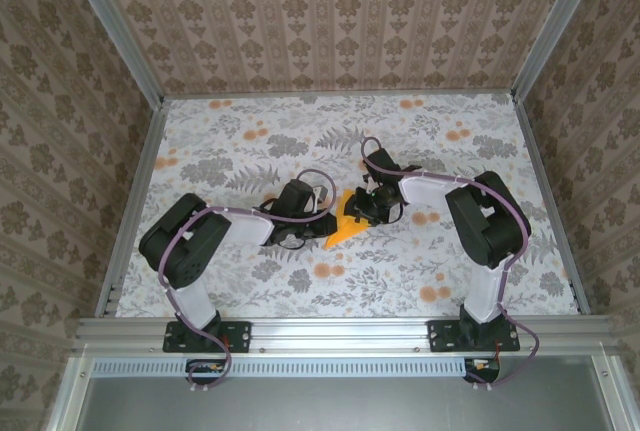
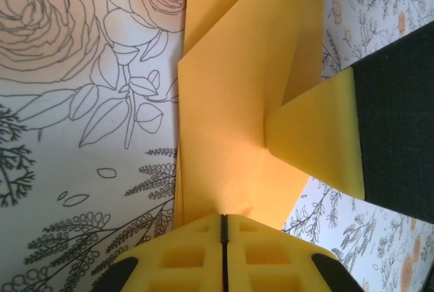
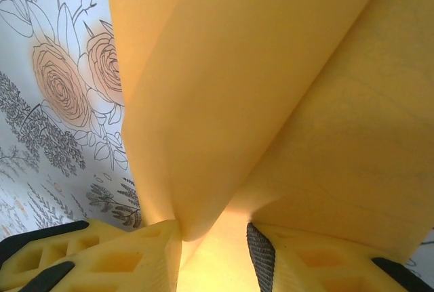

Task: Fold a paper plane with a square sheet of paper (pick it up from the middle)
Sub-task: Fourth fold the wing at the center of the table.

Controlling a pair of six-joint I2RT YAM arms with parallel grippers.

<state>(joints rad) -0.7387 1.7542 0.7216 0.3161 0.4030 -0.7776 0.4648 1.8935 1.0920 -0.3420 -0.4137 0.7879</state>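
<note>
Top external shows my left gripper [image 1: 326,222] clenched on the nine o'clock side of the folded orange-yellow paper [image 1: 342,232], which sits at the middle of the table [image 1: 250,156]. From three o'clock my right gripper [image 1: 364,207] straddles a raised fold, fingers apart; I cannot tell whether it actually pinches the sheet.

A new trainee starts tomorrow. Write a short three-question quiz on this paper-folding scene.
1. True or false: the left pincer is shut on the paper.
2. What sits between the jaws of the right pincer? A) a fold of the paper B) a pen C) nothing
3. Fill in: the table is printed with leaves and ____.
Key: 1 true; 2 A; 3 flowers.
</note>
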